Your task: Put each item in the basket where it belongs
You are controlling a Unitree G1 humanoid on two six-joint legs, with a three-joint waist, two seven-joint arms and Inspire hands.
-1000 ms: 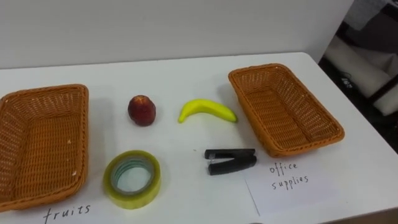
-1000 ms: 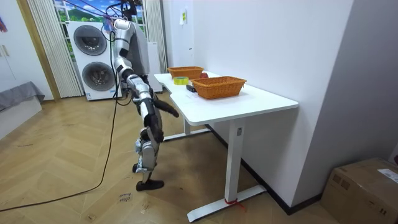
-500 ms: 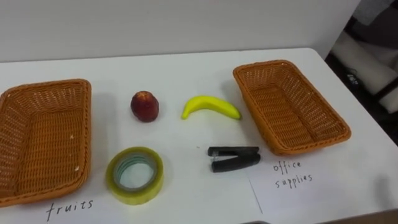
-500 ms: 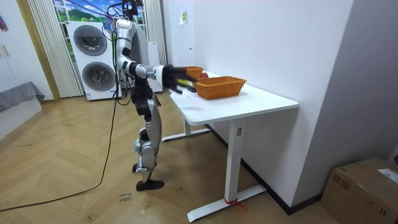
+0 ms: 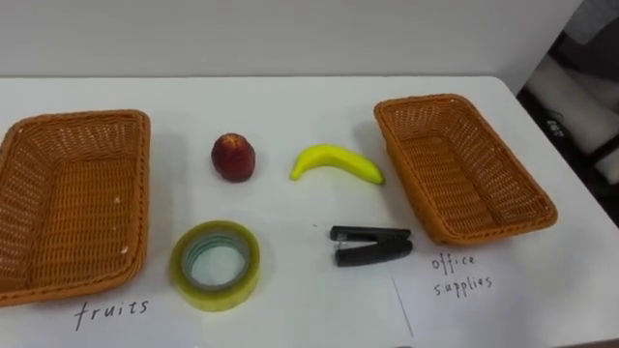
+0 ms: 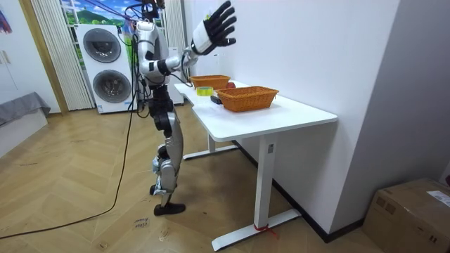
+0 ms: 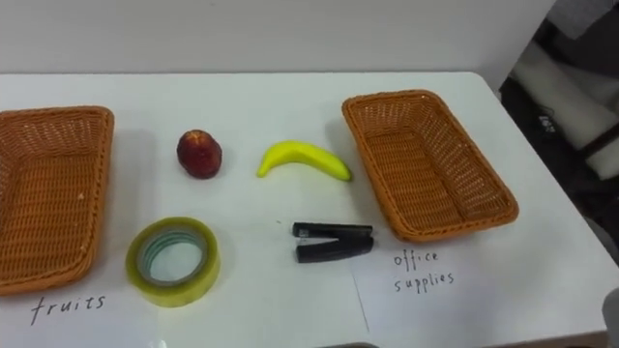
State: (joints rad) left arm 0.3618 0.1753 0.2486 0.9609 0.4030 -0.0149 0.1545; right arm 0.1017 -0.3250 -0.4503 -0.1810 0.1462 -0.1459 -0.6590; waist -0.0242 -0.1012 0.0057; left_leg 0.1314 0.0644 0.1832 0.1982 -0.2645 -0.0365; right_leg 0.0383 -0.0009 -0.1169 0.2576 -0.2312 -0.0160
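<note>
My right hand (image 6: pixel 212 29) was up high in the air, about level with my head. Its fingers were spread wide and it held nothing. I stood at the edge of the white table (image 5: pixel 290 106). All the things to sort lay down on the table top, well apart from that hand. I counted two baskets. The brown woven basket on my left (image 5: pixel 73 208) sat at one end, and the brown woven basket on my right (image 5: pixel 464 164) sat at the other. Four things lay on the bare table between them. There was one round red fruit (image 5: pixel 233 157), and one curved yellow banana (image 5: pixel 337 162) near it on its right, not touching it. Closer to me there was one roll of yellowish see-through sticky tape (image 5: pixel 218 292), lying flat, below the red fruit. There was one black stapler (image 5: pixel 370 245) too, lying below the banana and near the corner of the right basket. One sheet of white paper (image 5: pixel 484 309) with handwriting lay in front of that basket.
</note>
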